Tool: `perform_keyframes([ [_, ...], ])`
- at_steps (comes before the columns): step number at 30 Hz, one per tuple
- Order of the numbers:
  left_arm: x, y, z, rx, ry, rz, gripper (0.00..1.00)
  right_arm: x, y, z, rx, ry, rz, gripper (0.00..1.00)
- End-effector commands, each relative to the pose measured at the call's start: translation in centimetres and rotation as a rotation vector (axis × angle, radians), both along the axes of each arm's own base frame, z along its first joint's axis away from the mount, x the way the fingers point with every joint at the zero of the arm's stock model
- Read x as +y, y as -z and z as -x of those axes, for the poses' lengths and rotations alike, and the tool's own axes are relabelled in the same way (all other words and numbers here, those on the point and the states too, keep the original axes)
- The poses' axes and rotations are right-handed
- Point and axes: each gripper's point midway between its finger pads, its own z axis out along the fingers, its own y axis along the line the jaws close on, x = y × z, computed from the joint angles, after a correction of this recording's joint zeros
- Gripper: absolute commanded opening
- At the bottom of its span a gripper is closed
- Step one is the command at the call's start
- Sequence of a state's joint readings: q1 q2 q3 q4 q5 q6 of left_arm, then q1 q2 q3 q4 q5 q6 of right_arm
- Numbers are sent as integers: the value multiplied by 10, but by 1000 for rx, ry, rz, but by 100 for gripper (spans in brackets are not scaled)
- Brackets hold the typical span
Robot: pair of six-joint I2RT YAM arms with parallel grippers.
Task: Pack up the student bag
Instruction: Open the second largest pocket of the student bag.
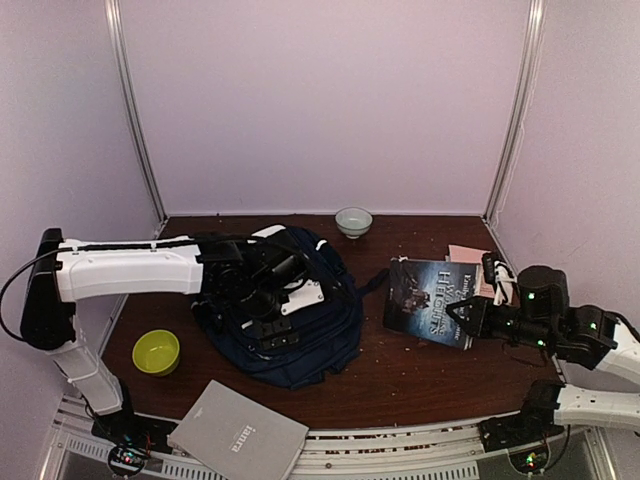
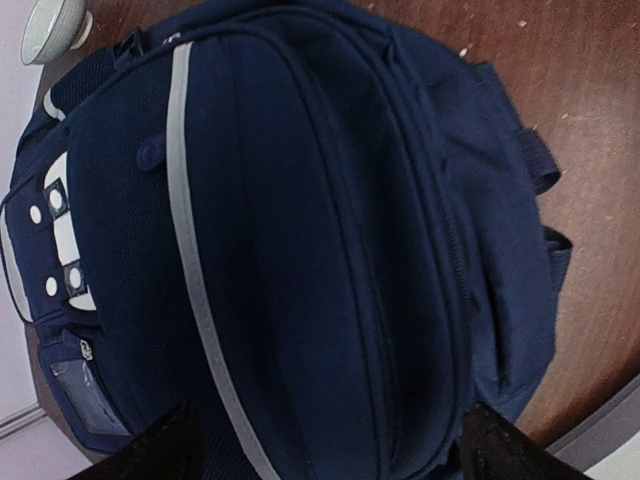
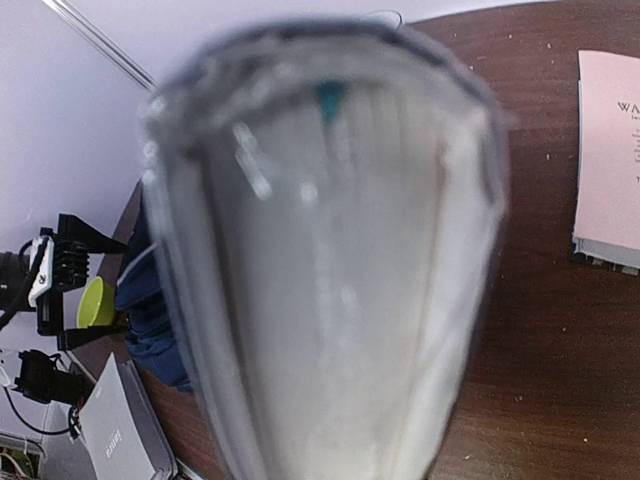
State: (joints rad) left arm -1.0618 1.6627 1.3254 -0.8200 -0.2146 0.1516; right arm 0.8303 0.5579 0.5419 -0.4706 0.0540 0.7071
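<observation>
The navy blue student bag (image 1: pixel 322 335) lies flat on the brown table, left of centre, its zips closed. It fills the left wrist view (image 2: pixel 300 200), showing a pale stripe and white-grey patches. My left gripper (image 1: pixel 262 298) hovers just over the bag with its jaws wide open and empty (image 2: pixel 325 462). My right gripper (image 1: pixel 468 318) is shut on the near right edge of a dark blue book (image 1: pixel 428 298), right of the bag. The book's blurred pale page edge (image 3: pixel 330 260) fills the right wrist view and hides the fingers.
A white bowl (image 1: pixel 353 221) stands at the back. A green bowl (image 1: pixel 156 351) sits near the left arm. A grey flat case (image 1: pixel 238 433) lies at the front edge. A pink booklet (image 1: pixel 468 256) lies behind the book, also in the right wrist view (image 3: pixel 610 150).
</observation>
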Motion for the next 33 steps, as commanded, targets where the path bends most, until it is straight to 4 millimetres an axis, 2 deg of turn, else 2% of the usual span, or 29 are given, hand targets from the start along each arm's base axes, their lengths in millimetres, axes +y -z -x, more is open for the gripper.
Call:
perform_keyframes([
  [1, 22, 16, -21, -99, -37, -184, 91, 19, -40, -7, -79, -38, -122, 0],
  [4, 31, 23, -36, -169, -77, -272, 88, 28, -40, -8, -71, -73, -126, 0],
  [7, 36, 29, -43, -200, -90, -319, 83, 33, -43, -7, -76, -95, -135, 0],
  [10, 36, 40, -40, -176, -74, -336, 76, 33, -45, -6, -79, -103, -138, 0],
  [14, 36, 65, -36, -125, -51, -364, 73, 31, -49, -4, -87, -105, -142, 0],
  [15, 36, 70, -34, -110, -48, -370, 69, 30, -49, -3, -89, -104, -144, 0],
  [16, 35, 73, -34, -103, -48, -370, 60, 28, -51, -2, -94, -103, -146, 0],
  [18, 33, 75, -36, -104, -54, -359, 32, 26, -53, 0, -100, -102, -150, 0],
  [19, 32, 73, -37, -109, -60, -346, 8, 25, -54, 1, -103, -103, -154, 0],
  [20, 31, 68, -40, -123, -72, -333, 0, 24, -55, 2, -105, -102, -156, 0],
  [23, 24, 36, -50, -199, -128, -240, 0, 22, -60, 6, -114, -110, -171, 0],
  [25, 21, 3, -59, -271, -180, -140, 0, 25, -65, 10, -119, -135, -190, 0],
  [28, 16, -54, -68, -347, -245, 47, 0, 41, -77, 20, -116, -226, -285, 0],
  [31, 11, -106, -68, -388, -274, 215, 0, 63, -95, 28, -98, -323, -456, 0],
  [33, 10, -138, -66, -412, -292, 324, 0, 74, -93, 26, -56, -337, -535, 0],
])
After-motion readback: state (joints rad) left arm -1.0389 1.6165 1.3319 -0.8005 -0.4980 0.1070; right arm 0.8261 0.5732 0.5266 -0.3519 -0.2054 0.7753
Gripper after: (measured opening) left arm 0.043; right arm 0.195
